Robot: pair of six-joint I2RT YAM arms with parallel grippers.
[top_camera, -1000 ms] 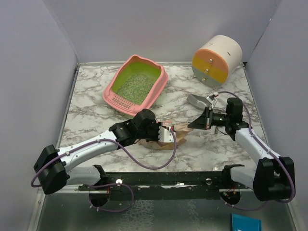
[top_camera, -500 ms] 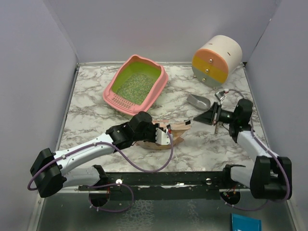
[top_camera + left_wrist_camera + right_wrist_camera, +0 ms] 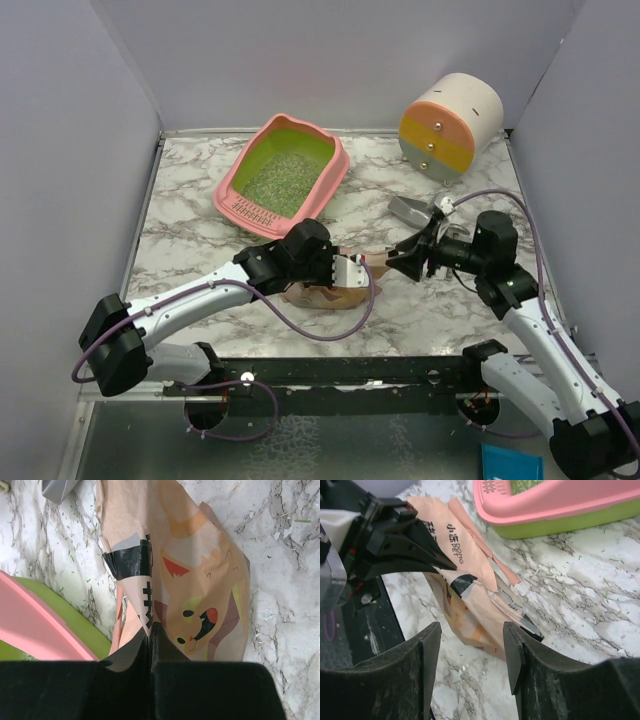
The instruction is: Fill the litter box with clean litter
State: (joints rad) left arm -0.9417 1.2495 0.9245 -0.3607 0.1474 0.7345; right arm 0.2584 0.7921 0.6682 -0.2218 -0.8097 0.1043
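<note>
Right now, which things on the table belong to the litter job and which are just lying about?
Job: litter box, clean litter inside it, cat-print pouch pinched by left gripper, open right gripper facing it.
Lying about: round drawer cabinet, grey scoop.

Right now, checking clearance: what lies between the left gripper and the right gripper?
The beige pouch, pinched by the left gripper, just ahead of the open right gripper; the right wrist view shows it.

top: overhead, looking down | wrists: close, opposite sides, sharing pouch (image 3: 200, 595)
</note>
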